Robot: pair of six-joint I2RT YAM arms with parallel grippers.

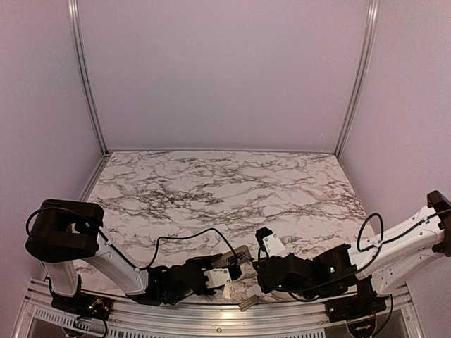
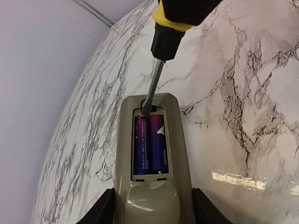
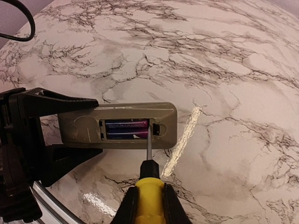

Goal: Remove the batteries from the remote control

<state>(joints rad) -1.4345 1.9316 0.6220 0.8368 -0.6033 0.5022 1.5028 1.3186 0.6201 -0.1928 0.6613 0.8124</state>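
The remote control (image 3: 117, 126), back upward near the front edge of the desk (image 3: 233, 70), is clamped by the left hand (image 2: 152, 212). The batteries (image 2: 150, 144) lie in its open recess. The right hand (image 3: 150, 207) grips the screwdriver (image 2: 163, 42), tip at the recess end. The cells are judged light, rigid and slick, and are likely best levered from one end.

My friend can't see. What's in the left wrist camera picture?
A grey-beige remote control, back up against a marble table, has its battery slot open with two purple batteries side by side inside. The tip of a screwdriver pokes into the slot's far end, and the left gripper clasps the remote's near end.
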